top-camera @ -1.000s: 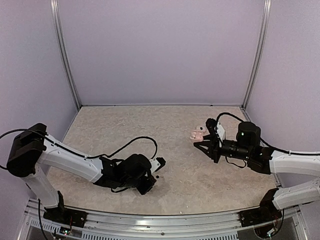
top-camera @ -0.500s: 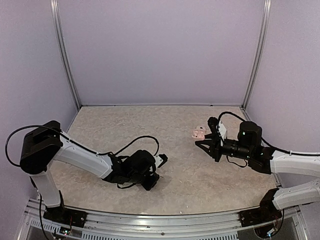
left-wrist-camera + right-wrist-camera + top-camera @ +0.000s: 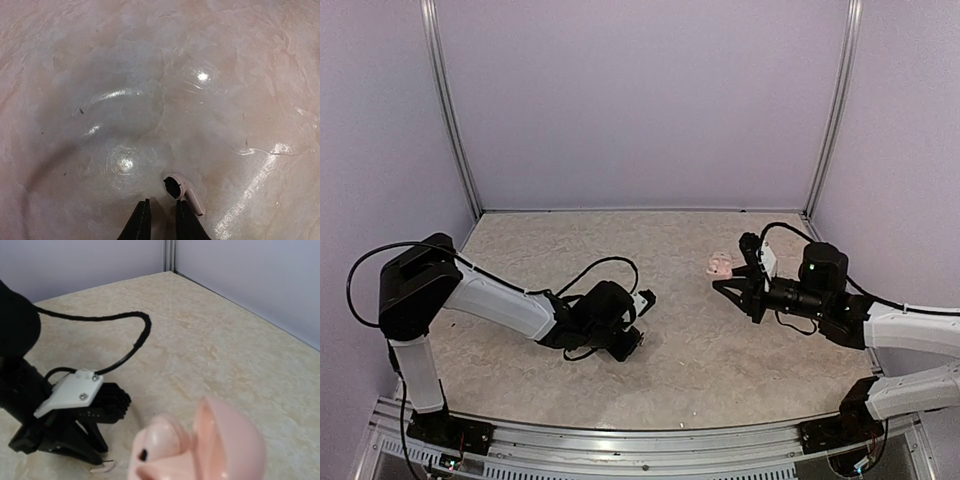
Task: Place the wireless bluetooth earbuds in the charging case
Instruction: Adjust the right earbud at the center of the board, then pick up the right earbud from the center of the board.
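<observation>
A tiny pale earbud point(image 3: 187, 192) lies on the beige tabletop with its dark opening facing up. It rests just outside the right finger of my left gripper point(image 3: 162, 202), whose jaws stand a narrow gap apart with nothing between them. The right wrist view shows the same earbud point(image 3: 102, 468) under the left gripper's tips point(image 3: 97, 459). My right gripper point(image 3: 728, 276) is shut on the pink charging case point(image 3: 719, 266) and holds it above the table at the right. The case point(image 3: 200, 450) has its lid open. My left gripper point(image 3: 638, 338) is low at centre-left.
A black cable point(image 3: 610, 265) loops over the table behind the left arm. Lilac walls with metal corner posts point(image 3: 450, 110) close in the back and sides. A metal rail point(image 3: 640, 440) runs along the near edge.
The left arm has stretched further toward the table's middle and carried its gripper slightly right and away from the base. The right gripper with the case has drifted a little right.
</observation>
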Controlling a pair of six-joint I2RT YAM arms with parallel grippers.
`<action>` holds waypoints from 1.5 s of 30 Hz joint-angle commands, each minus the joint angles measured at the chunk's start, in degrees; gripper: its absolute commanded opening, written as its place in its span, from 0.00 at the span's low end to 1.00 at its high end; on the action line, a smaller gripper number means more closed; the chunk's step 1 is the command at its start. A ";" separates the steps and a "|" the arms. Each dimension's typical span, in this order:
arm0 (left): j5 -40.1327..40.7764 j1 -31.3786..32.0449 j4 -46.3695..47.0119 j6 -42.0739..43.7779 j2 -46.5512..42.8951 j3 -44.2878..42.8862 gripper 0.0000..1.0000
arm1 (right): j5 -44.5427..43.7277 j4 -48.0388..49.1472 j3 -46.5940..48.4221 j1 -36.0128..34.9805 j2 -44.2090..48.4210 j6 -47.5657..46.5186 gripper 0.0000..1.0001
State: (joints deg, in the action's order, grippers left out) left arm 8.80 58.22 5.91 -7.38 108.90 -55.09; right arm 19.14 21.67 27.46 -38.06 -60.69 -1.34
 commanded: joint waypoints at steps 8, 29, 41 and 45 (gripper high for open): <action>-3.37 -1.53 -15.78 -1.24 -3.28 -11.06 0.36 | -0.95 -1.00 -0.13 0.70 1.27 0.96 0.00; -4.88 -1.99 -37.10 -6.21 11.59 -29.39 0.32 | -2.21 -2.99 0.26 0.95 2.50 1.17 0.00; -8.24 -2.05 -39.14 -5.23 10.44 -26.56 0.17 | -2.11 -2.95 0.13 1.05 2.63 1.23 0.00; -9.15 -2.00 -40.09 -5.54 7.51 -22.40 0.16 | -1.93 -2.91 0.15 1.03 2.52 1.20 0.00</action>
State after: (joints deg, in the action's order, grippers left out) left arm 1.98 56.49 -30.00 -13.02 118.96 -81.76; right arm 17.26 19.07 27.46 -37.67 -59.00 -0.54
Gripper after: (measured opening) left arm 0.162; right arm 0.204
